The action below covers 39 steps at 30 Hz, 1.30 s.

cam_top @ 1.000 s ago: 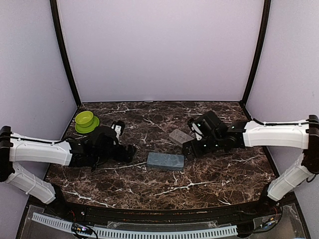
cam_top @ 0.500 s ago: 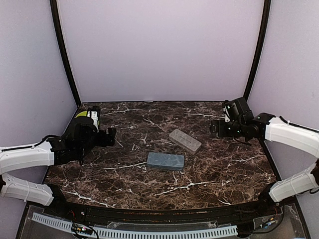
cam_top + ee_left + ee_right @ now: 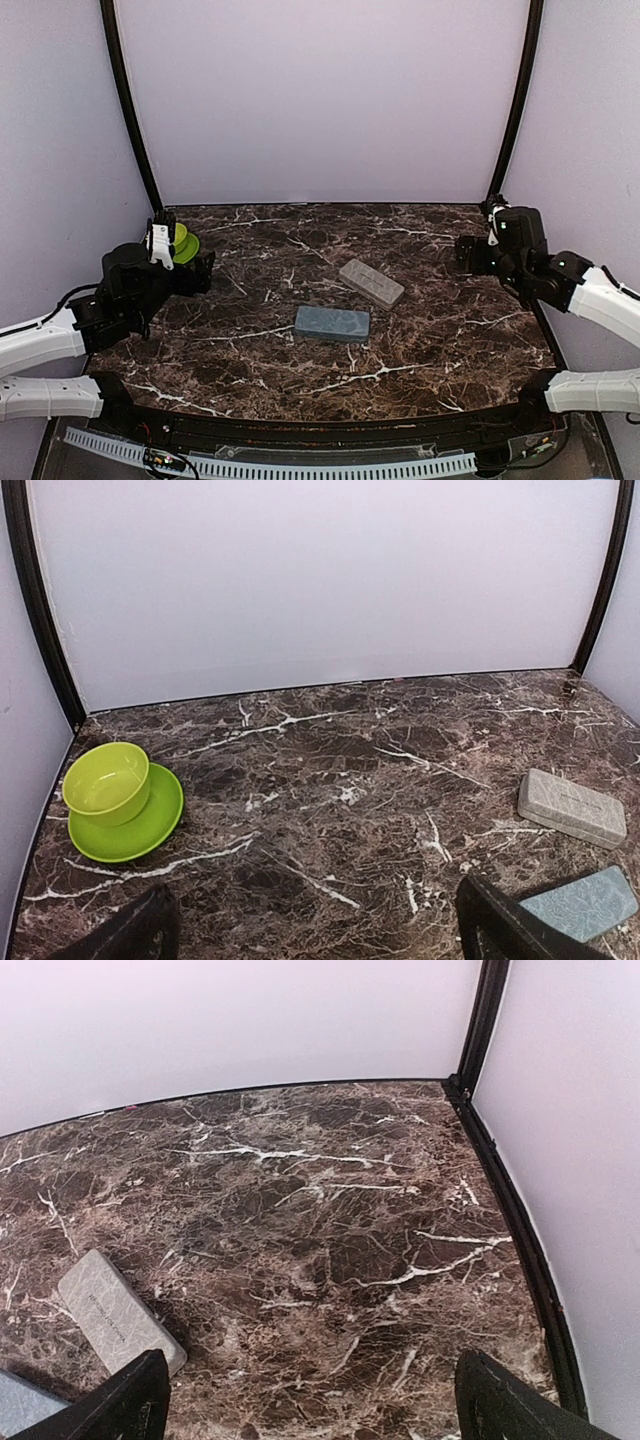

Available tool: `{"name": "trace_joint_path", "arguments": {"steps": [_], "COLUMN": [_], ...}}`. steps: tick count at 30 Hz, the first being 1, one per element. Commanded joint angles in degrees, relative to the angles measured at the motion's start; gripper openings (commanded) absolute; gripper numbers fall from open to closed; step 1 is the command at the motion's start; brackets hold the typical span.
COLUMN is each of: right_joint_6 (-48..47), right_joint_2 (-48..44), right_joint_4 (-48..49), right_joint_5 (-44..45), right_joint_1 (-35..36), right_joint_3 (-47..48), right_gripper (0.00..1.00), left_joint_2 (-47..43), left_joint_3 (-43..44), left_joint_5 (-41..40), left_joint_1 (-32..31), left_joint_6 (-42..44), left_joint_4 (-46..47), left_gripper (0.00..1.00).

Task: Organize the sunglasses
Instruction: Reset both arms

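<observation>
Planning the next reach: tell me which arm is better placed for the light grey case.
Likely right. The light grey case lies right of centre, nearer the open right gripper than the open left gripper.

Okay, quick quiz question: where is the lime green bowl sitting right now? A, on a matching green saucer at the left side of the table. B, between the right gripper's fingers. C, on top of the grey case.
A: the lime green bowl sits upright on the green saucer at the left, well apart from the grey case.
</observation>
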Motion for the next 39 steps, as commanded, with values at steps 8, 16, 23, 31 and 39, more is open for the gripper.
{"name": "trace_joint_path", "arguments": {"steps": [8, 16, 23, 31, 39], "right_joint_6": [-2.63, -2.62, -2.70, -2.61, -2.29], "right_joint_2": [-11.45, -10.67, -10.84, -10.84, -10.50], "right_joint_4": [3.59, 3.63, 3.53, 3.48, 3.17], "right_joint_5": [4.04, 4.04, 4.17, 4.43, 4.41], "right_joint_1": [-0.22, -0.25, -0.27, -0.23, -0.21], "right_joint_3": [-4.58, -4.52, -4.44, -4.27, -4.28], "right_gripper": [1.00, 1.00, 1.00, 1.00, 1.00], "left_joint_2": [-7.79, -6.85, -7.47, -6.31, -5.61], "left_joint_3": [-3.36, -2.55, -2.53, -2.02, -2.04], "left_joint_5": [-2.62, -3.26, -3.68, -3.41, -2.92], "left_joint_1": [0.19, 0.19, 0.19, 0.19, 0.19], "left_joint_6": [1.72, 1.23, 1.19, 1.59, 1.28], "left_joint_4": [1.71, 0.17, -0.49, -0.39, -0.24], "left_gripper": [0.96, 0.96, 0.96, 0.96, 0.96]}}
